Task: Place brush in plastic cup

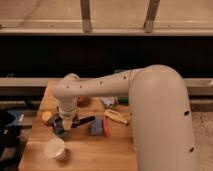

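My gripper (65, 123) hangs from the white arm over the left part of the wooden table (80, 155). It is shut on the brush (84, 121), a slim black stick that pokes out to the right from the fingers, roughly level. The plastic cup (59, 131), small and blue-grey, sits directly under and slightly left of the gripper, partly hidden by it. The brush's gripped end is above the cup's rim.
A white cup (55, 148) stands near the table's front left. A yellow banana-like item (116, 117) and a blue object (97, 128) lie to the right of the brush. An orange thing (47, 117) sits at the left. The big arm (160, 115) fills the right side.
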Tool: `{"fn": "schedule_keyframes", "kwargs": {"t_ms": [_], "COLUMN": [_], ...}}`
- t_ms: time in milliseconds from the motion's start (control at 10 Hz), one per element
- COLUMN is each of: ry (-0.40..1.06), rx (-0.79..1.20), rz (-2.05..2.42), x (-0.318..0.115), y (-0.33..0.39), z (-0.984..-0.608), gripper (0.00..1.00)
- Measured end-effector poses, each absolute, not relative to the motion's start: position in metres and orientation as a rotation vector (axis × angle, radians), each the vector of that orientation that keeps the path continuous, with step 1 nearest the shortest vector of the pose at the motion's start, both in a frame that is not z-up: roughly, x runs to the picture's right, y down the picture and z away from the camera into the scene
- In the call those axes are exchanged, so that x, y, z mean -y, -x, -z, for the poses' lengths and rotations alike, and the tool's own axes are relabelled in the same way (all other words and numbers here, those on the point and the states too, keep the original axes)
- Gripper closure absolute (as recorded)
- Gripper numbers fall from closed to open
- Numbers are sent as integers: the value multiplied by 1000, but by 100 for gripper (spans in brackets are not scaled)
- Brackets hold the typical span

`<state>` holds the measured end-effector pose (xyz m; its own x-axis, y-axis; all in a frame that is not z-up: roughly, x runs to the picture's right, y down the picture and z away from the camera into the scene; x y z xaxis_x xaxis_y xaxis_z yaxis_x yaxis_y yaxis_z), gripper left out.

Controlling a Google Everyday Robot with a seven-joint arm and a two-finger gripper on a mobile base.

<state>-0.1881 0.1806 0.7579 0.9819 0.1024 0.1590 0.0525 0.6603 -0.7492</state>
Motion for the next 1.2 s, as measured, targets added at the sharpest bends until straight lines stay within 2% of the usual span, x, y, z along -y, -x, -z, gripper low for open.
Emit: {"fn": "schedule_keyframes", "kwargs": {"t_ms": [300,700,800,1000,1200], "ry": [861,863,855,859,844], "rx": [203,201,199,196,189], "rz": [-15,-9,-8,-8,-8], "x": [-180,-180,-182,-181,-182], "y": [196,196,196,196,194], "z": [-765,-763,-763,-761,-757], "gripper": [98,61,55,70,91]}}
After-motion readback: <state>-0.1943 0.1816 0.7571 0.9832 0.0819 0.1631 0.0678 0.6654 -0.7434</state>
